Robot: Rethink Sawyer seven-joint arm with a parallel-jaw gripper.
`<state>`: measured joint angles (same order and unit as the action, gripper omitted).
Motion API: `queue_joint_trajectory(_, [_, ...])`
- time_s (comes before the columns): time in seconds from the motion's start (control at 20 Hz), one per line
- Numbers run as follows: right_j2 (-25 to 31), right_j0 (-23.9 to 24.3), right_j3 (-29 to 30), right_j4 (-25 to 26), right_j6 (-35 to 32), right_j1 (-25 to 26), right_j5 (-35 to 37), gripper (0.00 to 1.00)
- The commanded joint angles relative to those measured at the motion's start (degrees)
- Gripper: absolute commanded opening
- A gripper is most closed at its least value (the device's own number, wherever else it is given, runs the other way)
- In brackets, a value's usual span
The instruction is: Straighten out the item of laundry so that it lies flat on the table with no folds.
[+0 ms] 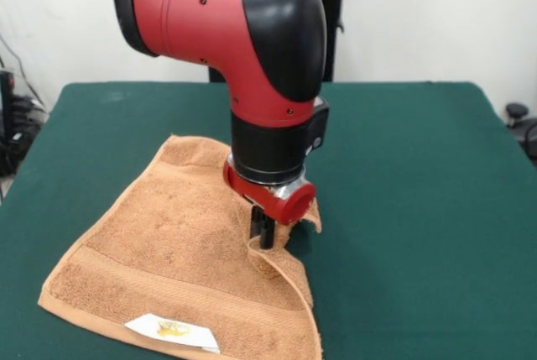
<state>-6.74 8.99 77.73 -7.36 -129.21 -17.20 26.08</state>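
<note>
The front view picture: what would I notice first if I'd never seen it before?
Most likely the big red and black robot arm, coming down from the top into the middle. Its gripper pinches up a fold at the right edge of the orange-tan towel, which lies low and left of centre on the dark green table. A small white label with a yellow mark sits on the towel's near border.

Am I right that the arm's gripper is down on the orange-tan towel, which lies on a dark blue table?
Not quite. In the front view the gripper is indeed down on the towel, but the table is dark green, not blue.
</note>
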Motion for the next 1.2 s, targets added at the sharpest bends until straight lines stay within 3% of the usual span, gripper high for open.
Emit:
queue_joint_trajectory(0.05, [0.3, -1.4, -3.5, 1.8, -7.0, 10.0, -9.3, 0.00])
queue_joint_trajectory(0.55, [4.4, -3.1, 0.6, -3.3, -11.8, 8.8, -10.3, 0.00])
queue_joint_trajectory(1.2, [15.2, 1.7, 10.5, -6.6, -8.5, 3.0, -8.9, 0.00])
